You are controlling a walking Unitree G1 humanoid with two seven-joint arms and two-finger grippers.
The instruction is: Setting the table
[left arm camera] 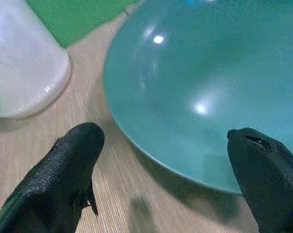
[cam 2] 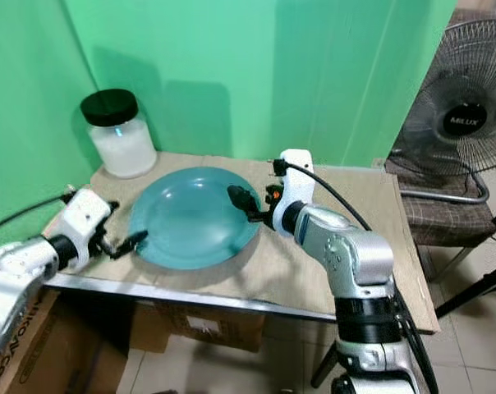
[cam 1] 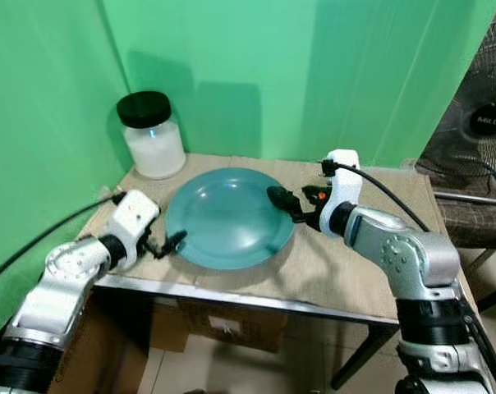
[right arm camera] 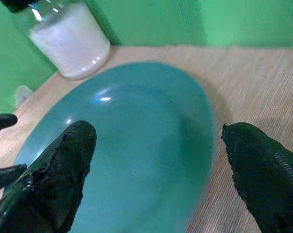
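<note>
Near edge of desk: left gripper sits low at the plate's left rim, fingers spread, nothing between them. In the left wrist view the rim of the plate lies between its 2 fingertips, not yet pinched.

Right gripper reaches in from the opposite side, fingers also parted and empty, straddling the right rim.

Judgement: 1 gripper on each side suggests a 2-handed lift or nudge, since a wide shallow plate is hard to manage from 1 edge.

Plate: teal, empty, flat on the woven mat, mid-desk.

Behind it, back-left corner: jar, black lid, white contents, no label readable.

Far right: fan, hub badge reads "MILUX".
</note>
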